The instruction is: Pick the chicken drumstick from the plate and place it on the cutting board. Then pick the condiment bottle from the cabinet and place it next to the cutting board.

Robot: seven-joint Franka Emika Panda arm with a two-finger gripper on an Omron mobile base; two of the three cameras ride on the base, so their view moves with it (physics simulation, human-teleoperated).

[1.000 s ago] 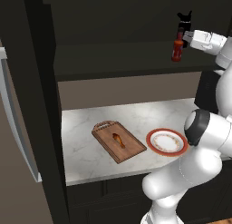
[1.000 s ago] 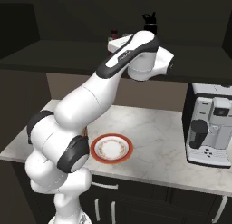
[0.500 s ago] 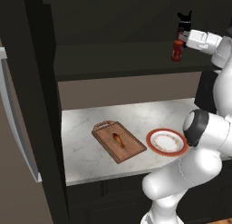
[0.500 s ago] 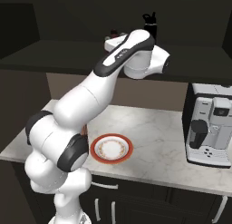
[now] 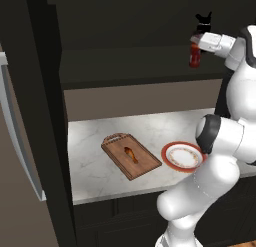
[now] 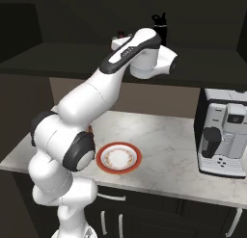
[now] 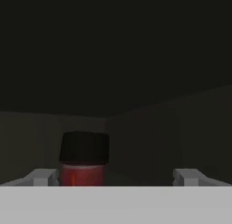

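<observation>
1. Arm (image 6: 91, 107) rises from lower left, bends up and reaches to the cabinet (image 6: 58, 59) shelf, wrist at shelf height.
2. Hand end lies behind the wrist housing; claw tips hidden, jaw stance not readable here.
3. Tall black bottle (image 6: 159, 27) stands upright on the shelf, just behind the wrist.
4. Small red spot beside the forearm at shelf level; too small to identify.
5. Plate (image 6: 119, 157) lies flat on the marble desk (image 6: 169, 150), near the front edge, just right of the arm's dark elbow joint.
6. Coffee machine (image 6: 224, 133) stands at the desk's right end, well apart from the plate.
</observation>
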